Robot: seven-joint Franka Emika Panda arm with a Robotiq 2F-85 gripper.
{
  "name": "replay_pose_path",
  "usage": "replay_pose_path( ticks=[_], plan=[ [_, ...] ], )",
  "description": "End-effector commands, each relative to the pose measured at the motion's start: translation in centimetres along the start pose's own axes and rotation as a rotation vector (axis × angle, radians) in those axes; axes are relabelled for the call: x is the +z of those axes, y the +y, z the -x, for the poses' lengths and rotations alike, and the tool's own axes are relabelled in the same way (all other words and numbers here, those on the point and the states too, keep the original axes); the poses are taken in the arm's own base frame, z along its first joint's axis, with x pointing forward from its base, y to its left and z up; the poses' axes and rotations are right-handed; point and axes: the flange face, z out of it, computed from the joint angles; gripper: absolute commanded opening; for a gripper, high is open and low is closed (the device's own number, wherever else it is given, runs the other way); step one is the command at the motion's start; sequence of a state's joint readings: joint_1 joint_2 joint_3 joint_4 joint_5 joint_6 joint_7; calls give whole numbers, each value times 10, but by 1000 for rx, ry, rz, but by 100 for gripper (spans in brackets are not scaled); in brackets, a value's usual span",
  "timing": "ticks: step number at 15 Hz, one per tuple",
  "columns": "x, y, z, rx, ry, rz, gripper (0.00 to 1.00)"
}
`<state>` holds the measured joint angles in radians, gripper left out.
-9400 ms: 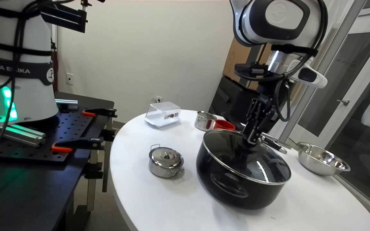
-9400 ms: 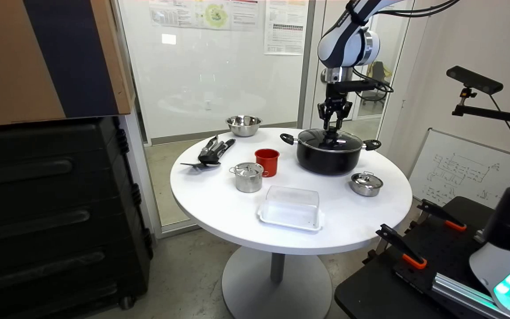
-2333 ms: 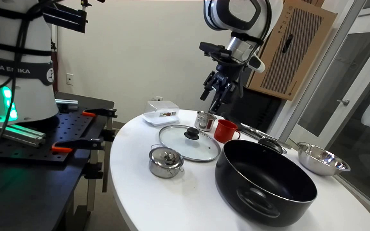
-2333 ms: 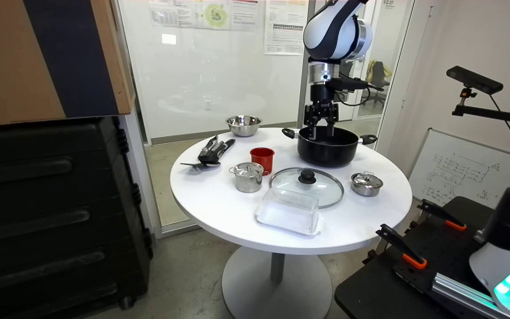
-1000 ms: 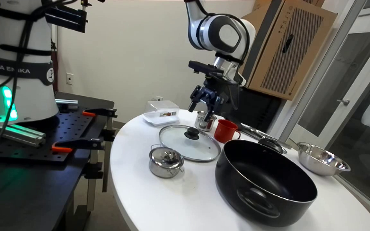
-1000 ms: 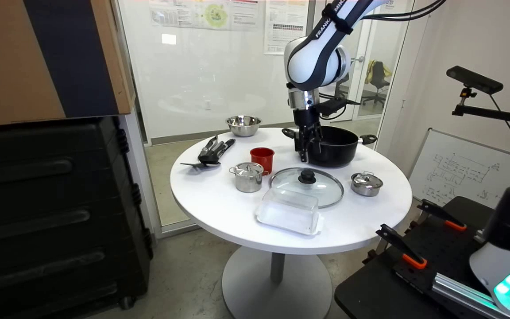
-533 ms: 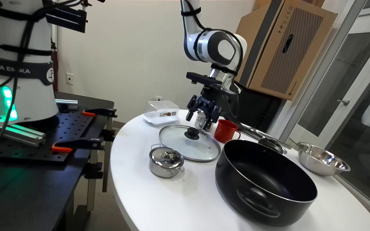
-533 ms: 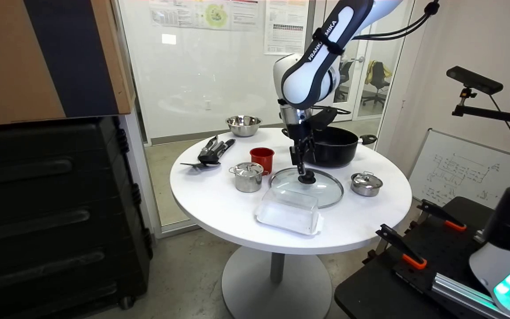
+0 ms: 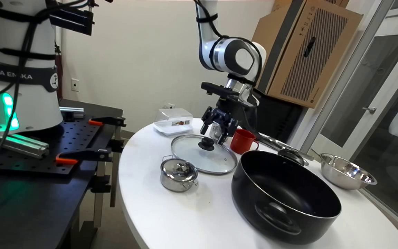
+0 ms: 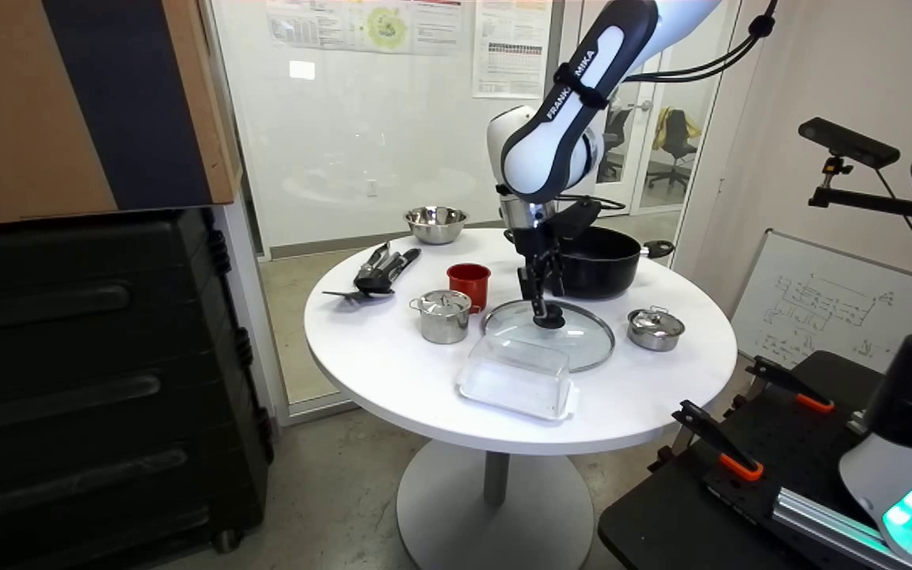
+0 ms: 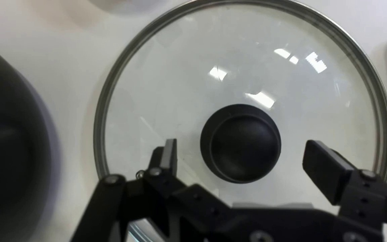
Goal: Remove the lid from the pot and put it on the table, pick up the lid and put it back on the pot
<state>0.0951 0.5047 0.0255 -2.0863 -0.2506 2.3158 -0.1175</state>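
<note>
The lid (image 9: 216, 160), clear glass with a metal rim, lies flat on the round white table (image 9: 188, 221), its dark knob (image 11: 245, 148) facing up. My gripper (image 11: 240, 148) is over the lid with its jaws apart, one finger on either side of the knob. In the wrist view a gap shows between the knob and each of the pads (image 11: 326, 171); their height against the knob is hard to judge. The black pot (image 9: 249, 204) stands uncovered beside the lid, and part of it shows at the left of the wrist view (image 11: 8, 141).
Close to the lid are a small silver tin (image 9: 178, 178), a clear-covered dish (image 10: 515, 384), a red mug (image 9: 241, 141) and a small lidded steel pot (image 10: 444, 318). Utensils (image 10: 381, 273) and a steel bowl (image 10: 436, 226) sit farther off.
Long before, the lid was on the pot; it now lies on the table and the pot has shifted. Over the last second my gripper has come down toward the knob, then slowed.
</note>
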Motion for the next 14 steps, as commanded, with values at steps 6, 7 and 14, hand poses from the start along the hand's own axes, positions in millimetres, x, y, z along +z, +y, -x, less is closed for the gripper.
replay_pose_path(
  ticks=[6,7,14],
  plan=[
    [3,-3,-4,10,-3,15,89],
    [3,-3,-4,10,-4,14,89],
    [11,-4,-5,16,-19,10,54]
  ],
)
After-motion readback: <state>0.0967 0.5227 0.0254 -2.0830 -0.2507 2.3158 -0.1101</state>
